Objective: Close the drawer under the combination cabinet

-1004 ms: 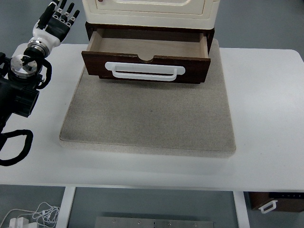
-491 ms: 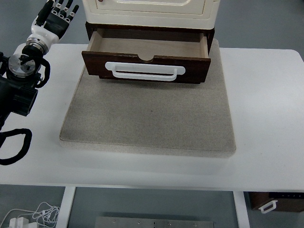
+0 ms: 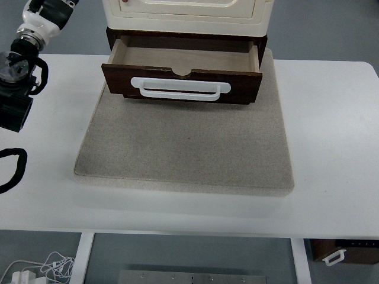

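Note:
The cream combination cabinet (image 3: 186, 13) stands at the back of a grey mat (image 3: 183, 148). Under it, the dark brown drawer (image 3: 177, 59) is pulled out toward me, and I see its bare inside. Its white handle (image 3: 180, 89) runs across the front panel. My left hand (image 3: 46, 13) is at the top left corner, left of the cabinet and apart from the drawer, mostly cut off by the picture's edge. The black left arm (image 3: 15, 83) hangs over the table's left side. The right arm is out of view.
The white table (image 3: 331, 130) carries the mat. Below the table at the bottom right is a small brown box with a white handle (image 3: 334, 255). White cables (image 3: 41, 269) lie on the floor at the bottom left.
My left hand and arm have moved up and to the left, away from the drawer. The hand has slid mostly out of the picture. The drawer has not moved.

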Controlling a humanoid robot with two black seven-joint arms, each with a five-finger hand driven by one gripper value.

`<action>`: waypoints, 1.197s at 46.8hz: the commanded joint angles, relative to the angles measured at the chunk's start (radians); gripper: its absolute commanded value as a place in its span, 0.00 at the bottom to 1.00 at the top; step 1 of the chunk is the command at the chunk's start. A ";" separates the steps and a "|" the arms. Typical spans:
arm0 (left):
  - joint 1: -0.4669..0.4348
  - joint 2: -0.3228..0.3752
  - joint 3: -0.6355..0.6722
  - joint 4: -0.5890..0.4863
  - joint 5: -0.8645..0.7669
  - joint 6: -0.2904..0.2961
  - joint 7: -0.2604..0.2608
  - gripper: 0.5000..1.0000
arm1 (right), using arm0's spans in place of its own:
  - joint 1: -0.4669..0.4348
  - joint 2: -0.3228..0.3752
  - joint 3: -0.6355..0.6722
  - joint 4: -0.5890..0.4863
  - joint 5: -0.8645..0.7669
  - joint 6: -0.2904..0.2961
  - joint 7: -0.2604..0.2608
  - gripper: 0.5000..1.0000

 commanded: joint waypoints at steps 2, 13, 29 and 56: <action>-0.033 0.032 0.010 -0.009 0.001 0.003 0.000 0.99 | 0.000 0.000 0.000 0.000 0.000 0.000 0.000 0.90; -0.114 0.117 0.086 -0.072 0.001 0.000 0.000 0.99 | 0.000 0.000 0.000 0.000 0.000 0.000 0.000 0.90; -0.193 0.243 0.088 -0.290 0.116 0.003 0.000 0.99 | 0.000 0.000 0.000 0.000 0.000 0.000 0.000 0.90; -0.256 0.263 0.180 -0.814 0.389 0.060 0.003 0.98 | 0.000 0.000 0.000 0.000 0.000 0.000 0.000 0.90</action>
